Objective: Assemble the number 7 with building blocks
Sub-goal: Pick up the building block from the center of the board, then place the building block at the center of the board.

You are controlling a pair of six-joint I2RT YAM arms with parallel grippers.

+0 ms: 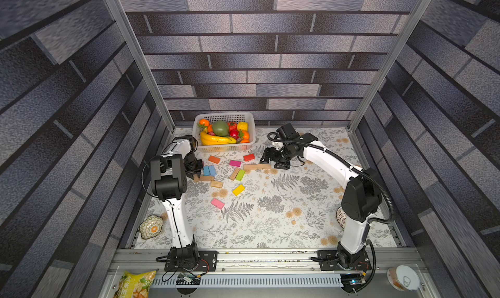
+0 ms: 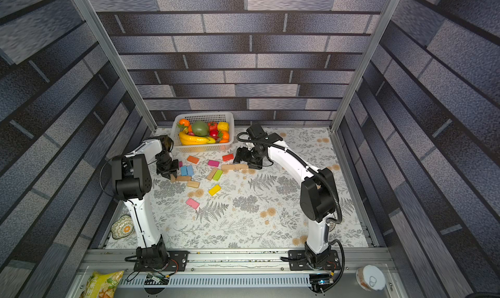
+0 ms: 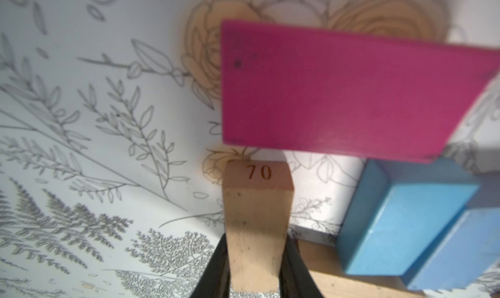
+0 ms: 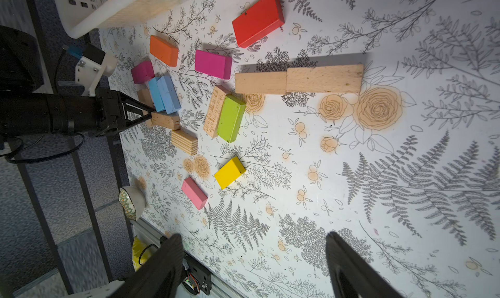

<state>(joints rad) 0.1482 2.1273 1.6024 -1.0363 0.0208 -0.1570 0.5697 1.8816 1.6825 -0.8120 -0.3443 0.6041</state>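
Looking like a robotics lab test cell, being fenced by aluminium frame posts (image 1: 138, 58), being walled with printed brick-pattern panels (image 1: 243, 39), having white robot arms (image 1: 177, 221) bolted to a metal base rail (image 1: 270, 257), carrying cabling along a slotted duct (image 1: 243, 281)

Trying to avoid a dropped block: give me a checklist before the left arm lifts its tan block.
1. Left gripper shut on the tan block stamped 70: ok, fingers against both sides.
2. Blue blocks clear of it: ok, bare tablecloth shows between.
3. Magenta block clear of it: cannot tell, it lies close beyond the stamped end.
4. Neighbouring tan block clear of the fingers: cannot tell, it lies right at their tips.
5. Right gripper out of the way: ok, open, empty, apart from the left arm.
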